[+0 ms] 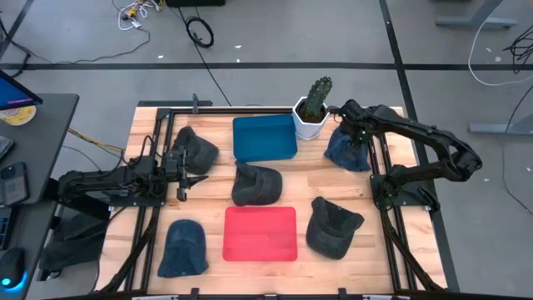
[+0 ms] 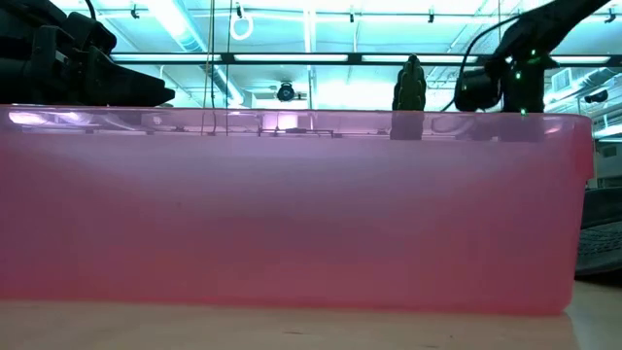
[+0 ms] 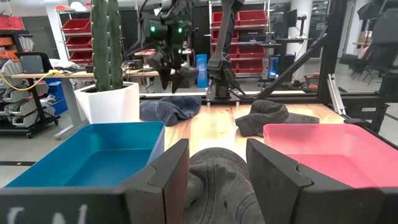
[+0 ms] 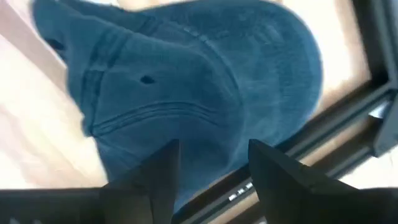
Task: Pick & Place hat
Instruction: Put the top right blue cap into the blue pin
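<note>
Several hats lie on the wooden table. A blue hat (image 1: 350,152) (image 4: 186,81) rests on its brim and crown at the far right, next to the frame rail. My right gripper (image 1: 348,133) (image 4: 214,165) hangs just above it, pointing down, open; in the left wrist view its fingertips (image 3: 172,78) stand clear of the hat (image 3: 171,109). My left gripper (image 1: 193,177) (image 3: 217,177) waits level and open at the table's left. It faces a dark grey hat (image 1: 255,184) (image 3: 219,180) in the middle.
Near the right gripper stands a cactus in a white pot (image 1: 311,110), with a blue tray (image 1: 265,138) beside it. A red tray (image 1: 261,233) sits at the near middle. More hats lie at far left (image 1: 198,150), near left (image 1: 183,248) and near right (image 1: 333,227).
</note>
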Robot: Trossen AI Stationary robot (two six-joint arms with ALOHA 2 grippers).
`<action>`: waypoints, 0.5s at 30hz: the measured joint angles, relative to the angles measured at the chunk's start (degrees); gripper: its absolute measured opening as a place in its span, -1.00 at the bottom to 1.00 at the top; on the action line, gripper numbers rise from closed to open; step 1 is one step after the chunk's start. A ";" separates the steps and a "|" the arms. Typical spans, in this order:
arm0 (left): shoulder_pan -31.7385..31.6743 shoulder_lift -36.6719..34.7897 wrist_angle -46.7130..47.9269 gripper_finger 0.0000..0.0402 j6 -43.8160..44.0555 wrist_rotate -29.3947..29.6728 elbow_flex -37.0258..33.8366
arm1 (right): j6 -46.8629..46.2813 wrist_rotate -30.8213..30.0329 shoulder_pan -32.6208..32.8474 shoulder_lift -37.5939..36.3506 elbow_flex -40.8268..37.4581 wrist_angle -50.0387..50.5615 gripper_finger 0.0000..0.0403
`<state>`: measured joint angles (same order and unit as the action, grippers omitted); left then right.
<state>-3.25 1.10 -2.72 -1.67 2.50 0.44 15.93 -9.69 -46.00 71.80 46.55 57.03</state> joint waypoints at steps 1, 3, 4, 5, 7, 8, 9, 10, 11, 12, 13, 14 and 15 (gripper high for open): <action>0.00 0.00 0.00 -0.18 0.00 -0.02 0.00 | 0.08 -0.51 0.00 0.36 -0.73 -1.08 -0.04; 0.00 0.00 0.00 -0.18 0.00 -0.02 0.00 | 0.70 -1.53 0.01 0.93 -2.03 -3.92 -0.04; -0.02 0.00 0.00 -0.18 0.00 0.00 0.00 | 1.08 -1.95 0.00 1.10 -2.59 -5.46 -0.04; -0.01 0.00 0.00 -0.18 0.00 -0.02 0.01 | 1.19 -2.04 -0.03 1.22 -2.95 -6.95 -0.04; -0.02 0.02 0.00 -0.18 0.00 0.00 0.00 | 1.30 -2.05 -0.09 1.73 -3.16 -8.75 -0.04; -0.02 0.00 0.00 -0.18 0.00 -0.01 -0.01 | 1.30 -2.32 -0.09 2.11 -3.18 -8.87 -0.04; -0.01 0.00 0.00 -0.18 0.00 -0.01 -0.01 | 1.25 -2.94 -0.09 2.59 -3.20 -8.96 -0.04; -0.01 0.01 0.00 -0.18 0.00 0.00 -0.01 | 1.06 -3.78 -0.09 3.09 -3.22 -9.19 -0.04; 0.00 0.00 0.00 -0.18 0.00 -0.01 0.01 | 0.67 -4.26 -0.11 3.63 -3.22 -9.46 -0.04; 0.00 0.00 0.00 -0.18 0.00 -0.02 0.01 | 0.44 -4.30 -0.13 4.28 -3.22 -9.53 -0.04; 0.00 0.02 0.00 -0.18 0.00 0.00 -0.01 | 0.37 -4.29 -0.13 4.95 -3.22 -9.51 -0.04; -0.02 0.00 0.00 -0.18 0.00 0.00 0.01 | 0.41 -4.29 -0.13 5.64 -3.22 -9.55 -0.04; -0.02 0.00 0.00 -0.18 0.00 0.00 0.01 | 0.39 -4.29 -0.13 6.34 -3.22 -9.55 -0.04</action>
<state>-3.27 1.10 -2.72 -1.67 2.50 0.45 16.32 -13.98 -46.13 78.14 43.33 47.48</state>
